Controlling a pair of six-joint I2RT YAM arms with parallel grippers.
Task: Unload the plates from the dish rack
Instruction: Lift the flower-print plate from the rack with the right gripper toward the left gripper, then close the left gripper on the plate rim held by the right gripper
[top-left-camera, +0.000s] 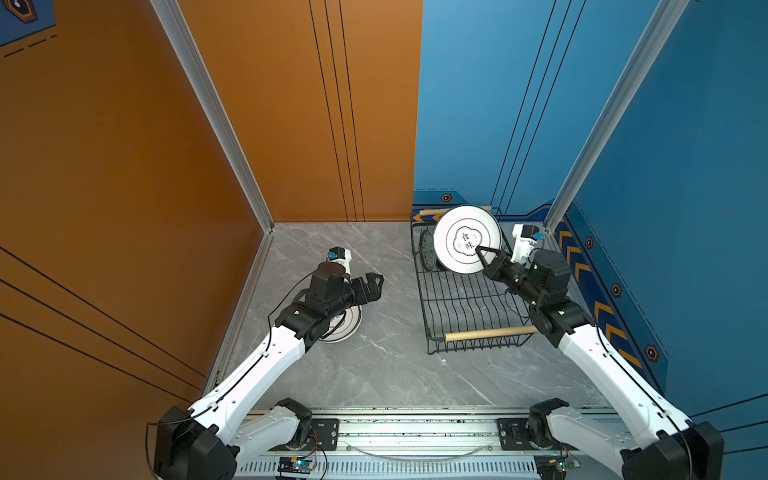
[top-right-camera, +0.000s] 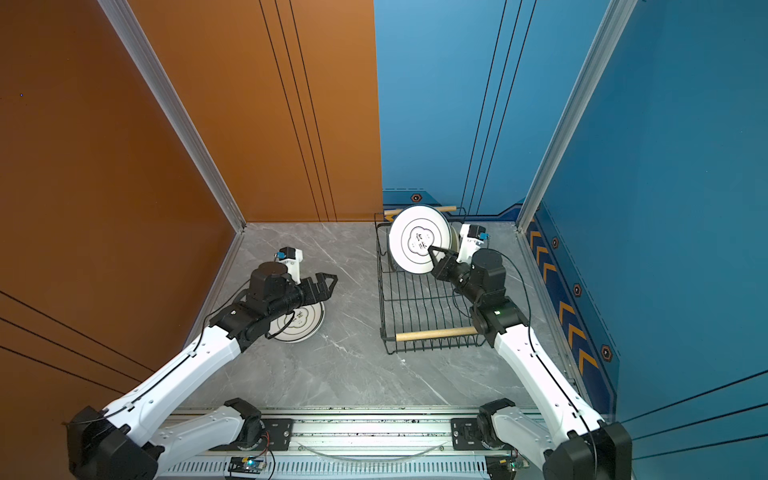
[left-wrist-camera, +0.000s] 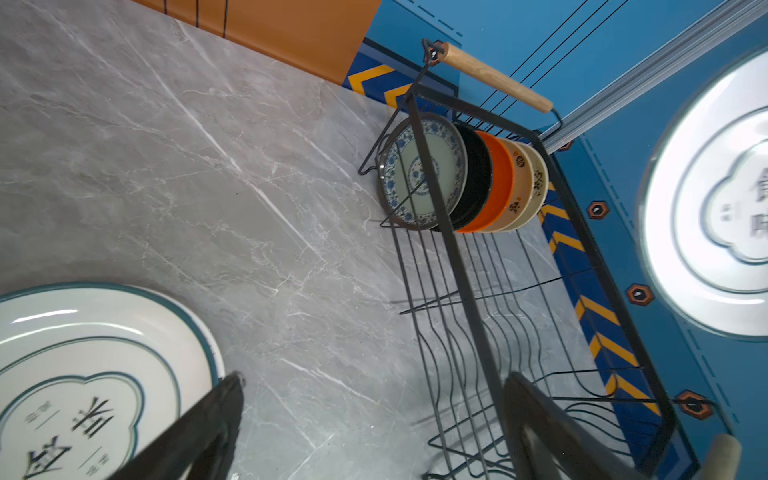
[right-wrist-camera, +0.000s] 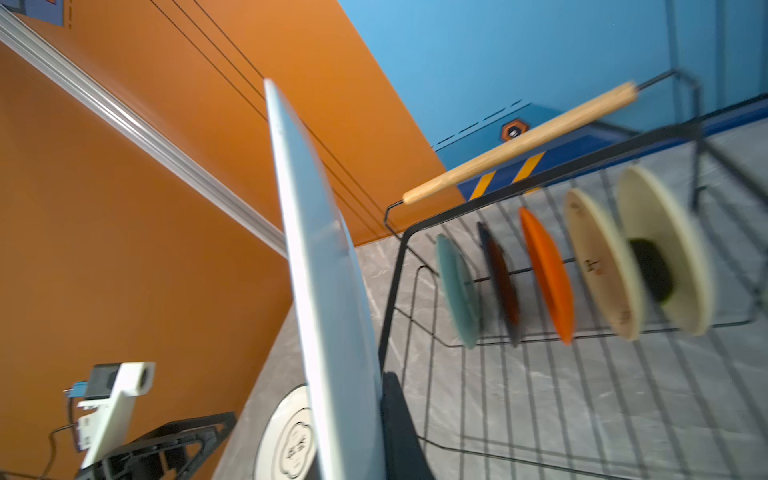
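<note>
My right gripper (top-left-camera: 482, 254) (top-right-camera: 434, 254) (right-wrist-camera: 368, 388) is shut on the rim of a large white plate (top-left-camera: 455, 230) (top-right-camera: 409, 230) (right-wrist-camera: 328, 291), held upright above the far end of the black wire dish rack (top-left-camera: 420, 291) (top-right-camera: 383, 299) (left-wrist-camera: 457, 257). Several smaller plates stand in the rack's far slots: teal-patterned (left-wrist-camera: 419, 174), black (left-wrist-camera: 478, 174), orange (left-wrist-camera: 500, 183) and cream (left-wrist-camera: 524, 178). Another large white plate (top-left-camera: 347, 328) (top-right-camera: 309, 326) (left-wrist-camera: 83, 353) lies flat on the table. Above its far edge, my left gripper (top-left-camera: 376, 282) (top-right-camera: 328, 284) (left-wrist-camera: 376, 378) hangs open and empty.
Wooden rod handles (top-left-camera: 490, 332) (top-left-camera: 432, 212) cap both ends of the rack. An orange wall (top-left-camera: 124, 187) bounds the left side, and blue walls (top-left-camera: 685, 208) stand close behind and right of the rack. Grey marble tabletop (top-left-camera: 395, 361) lies between plate and rack.
</note>
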